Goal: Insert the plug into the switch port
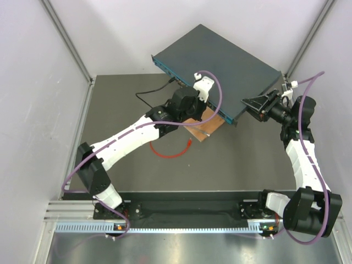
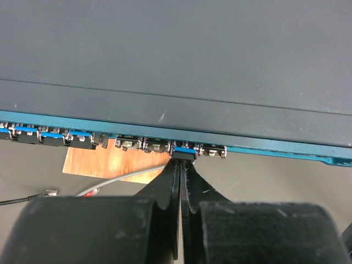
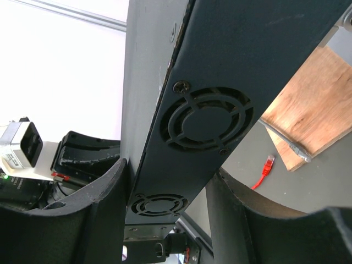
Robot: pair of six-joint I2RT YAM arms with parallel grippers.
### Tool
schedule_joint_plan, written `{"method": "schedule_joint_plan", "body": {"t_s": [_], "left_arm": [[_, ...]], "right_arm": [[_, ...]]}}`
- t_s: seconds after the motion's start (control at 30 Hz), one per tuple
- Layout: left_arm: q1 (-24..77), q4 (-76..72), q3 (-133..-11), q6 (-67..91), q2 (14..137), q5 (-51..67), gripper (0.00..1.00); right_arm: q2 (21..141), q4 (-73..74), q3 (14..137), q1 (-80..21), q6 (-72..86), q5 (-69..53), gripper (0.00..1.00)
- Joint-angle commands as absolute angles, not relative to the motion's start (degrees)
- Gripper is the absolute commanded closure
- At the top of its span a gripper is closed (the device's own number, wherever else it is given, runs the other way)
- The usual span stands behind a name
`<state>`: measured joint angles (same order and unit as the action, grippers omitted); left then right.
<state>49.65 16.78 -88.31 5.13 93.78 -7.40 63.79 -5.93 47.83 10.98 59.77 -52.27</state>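
Toward 12 o'clock on the counter (image 1: 247, 159), we see the switch (image 1: 220, 60) sitting askew, with a wooden block (image 1: 212, 122) under its front edge. Our left pincer (image 2: 181, 158) has its fingers pressed together with only a hairline gap. Its tips sit right against a blue-lined switch port (image 2: 184, 149) in the row along the front face, and we cannot tell whether anything is pinched between them. Our right pincer (image 1: 248, 104) is at the 4 o'clock end of the switch. It is spread wide, with one finger against each broad face on either side of the round fan grilles, so it has hold of that end. The plug (image 1: 188, 144) is in neither pincer. It lies on the counter at about 7 o'clock from the wooden block, well apart from the ports, and its red cable (image 1: 168, 155) curls away toward 8 o'clock. A grey cable (image 3: 286, 140) lies across the block, its connector at the block's edge. A black cable (image 1: 151, 93) lies at about 9 o'clock from the left pincer.
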Motion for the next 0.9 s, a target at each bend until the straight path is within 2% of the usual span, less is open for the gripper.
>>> {"method": "schedule_joint_plan", "body": {"t_s": [0.0,0.37,0.87], "left_arm": [[49.57,-1.13,-88.25,6.33,92.81,-9.22,1.0],[49.57,-15.02,-85.51,5.01,92.81,-11.08,1.0],[50.8,-11.34,-96.85,5.01,99.31,-12.22,1.0]], "right_arm": [[63.11,-8.0,49.57,7.12,48.69,-54.49,1.0],[62.75,-7.21,48.61,6.42,48.08,-54.32,1.0],[61.17,-2.81,47.55,3.96,42.89,-52.65,1.0]]}}
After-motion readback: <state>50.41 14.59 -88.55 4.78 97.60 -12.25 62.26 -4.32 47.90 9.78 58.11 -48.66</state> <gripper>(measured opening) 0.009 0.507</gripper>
